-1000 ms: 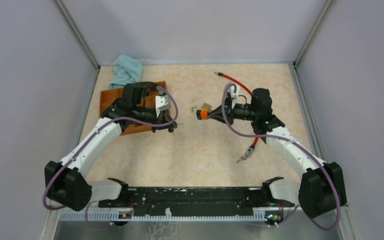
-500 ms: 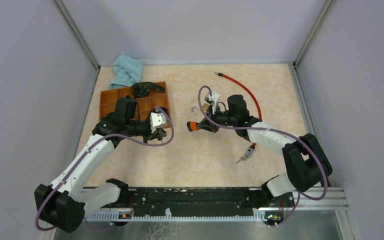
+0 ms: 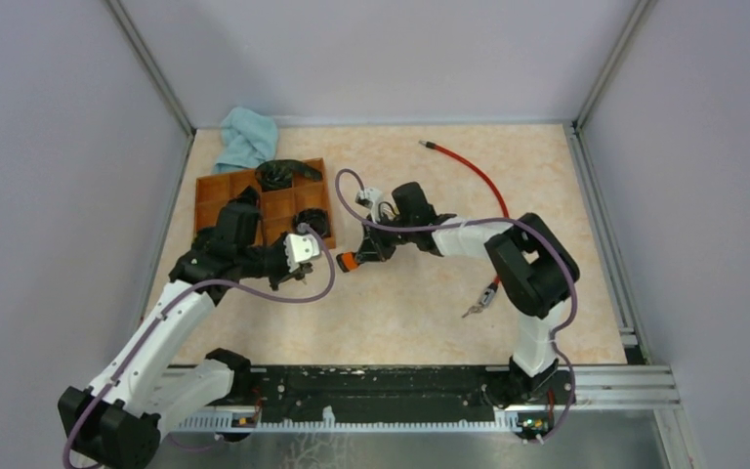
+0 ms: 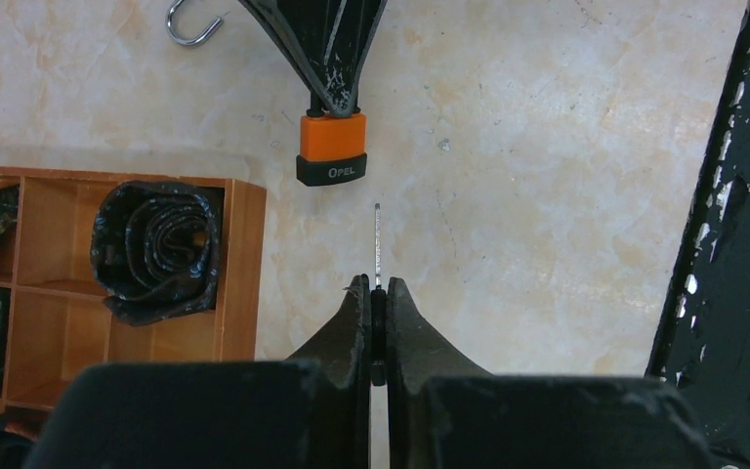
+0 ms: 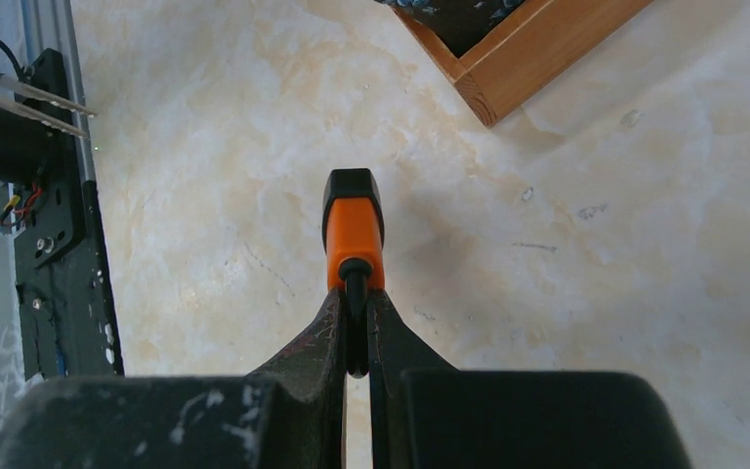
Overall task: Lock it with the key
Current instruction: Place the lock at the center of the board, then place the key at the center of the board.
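Note:
An orange padlock [image 5: 354, 230] with a black base hangs by its black shackle from my right gripper [image 5: 354, 303], which is shut on it. In the top view the padlock [image 3: 349, 261] sits mid-table, just left of the right gripper [image 3: 361, 257]. My left gripper [image 4: 378, 288] is shut on a key [image 4: 378, 244], whose thin blade points at the padlock [image 4: 332, 147]. The key's tip stops a short way from the lock's base, slightly to its right. In the top view the left gripper [image 3: 311, 266] is just left of the padlock.
A wooden compartment tray [image 3: 217, 191] holding rolled black straps lies at the back left, with a blue cloth [image 3: 246, 137] behind it. A red cable [image 3: 469, 171] runs across the back right to a metal end [image 3: 479, 301]. A silver shackle hook [image 4: 193, 24] lies beyond the padlock.
My right arm has swung left and nearer with the padlock. The left gripper has drawn back toward the near left with the key, so the two now face each other closely.

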You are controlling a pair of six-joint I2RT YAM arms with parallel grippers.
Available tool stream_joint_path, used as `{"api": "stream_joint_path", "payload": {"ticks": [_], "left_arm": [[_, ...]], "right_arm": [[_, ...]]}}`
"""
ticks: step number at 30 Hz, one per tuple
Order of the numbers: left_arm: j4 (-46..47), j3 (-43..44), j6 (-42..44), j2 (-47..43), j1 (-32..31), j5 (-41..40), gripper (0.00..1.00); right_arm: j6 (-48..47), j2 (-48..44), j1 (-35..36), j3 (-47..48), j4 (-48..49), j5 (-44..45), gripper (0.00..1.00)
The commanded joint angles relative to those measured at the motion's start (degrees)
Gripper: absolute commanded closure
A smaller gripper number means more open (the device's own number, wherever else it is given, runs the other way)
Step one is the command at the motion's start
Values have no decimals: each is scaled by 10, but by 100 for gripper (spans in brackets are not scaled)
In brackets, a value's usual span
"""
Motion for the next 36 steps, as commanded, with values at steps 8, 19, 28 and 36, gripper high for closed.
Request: {"api": "stream_joint_path", "payload": {"ticks": [8, 19, 28, 36], "left_arm": [[-11, -14, -14, -32, 2, -14, 94], [16, -51, 5, -17, 2, 25, 90], [72, -82, 21, 31, -1, 57, 90], [115, -84, 40, 103, -29, 30, 91]], "right_arm": [[24, 99, 14, 111, 3, -33, 87], [-22, 95, -2, 135, -70, -18, 51], [-34, 22, -69, 129, -90, -1, 29], [-56, -110, -136, 70, -114, 43, 25]]}}
